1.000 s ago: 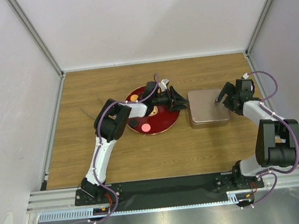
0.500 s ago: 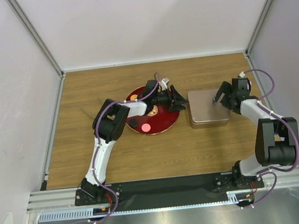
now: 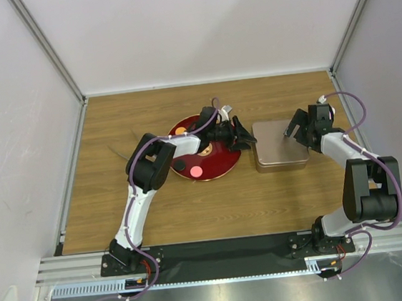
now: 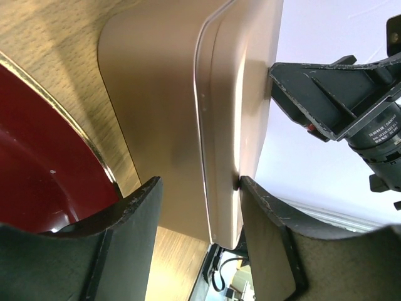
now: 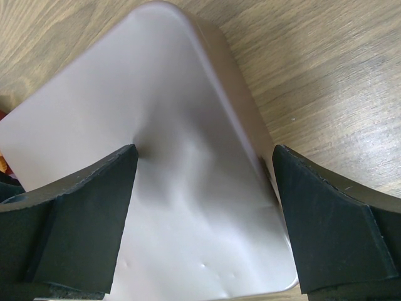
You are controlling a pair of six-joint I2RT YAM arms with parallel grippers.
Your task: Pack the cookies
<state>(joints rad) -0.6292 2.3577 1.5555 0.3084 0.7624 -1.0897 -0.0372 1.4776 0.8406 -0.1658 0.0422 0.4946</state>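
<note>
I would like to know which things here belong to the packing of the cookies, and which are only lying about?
For the job:
- cookies, on the dark-red plate
- metal tin, lid on
- left hand and right hand, both open at the tin

Only around:
- wooden table
- white walls

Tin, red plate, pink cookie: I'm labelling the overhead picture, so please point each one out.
tin (image 3: 280,151), top external view, middle of its flat top.
red plate (image 3: 224,164), top external view, bare patch near its right rim.
pink cookie (image 3: 197,171), top external view, its centre.
</note>
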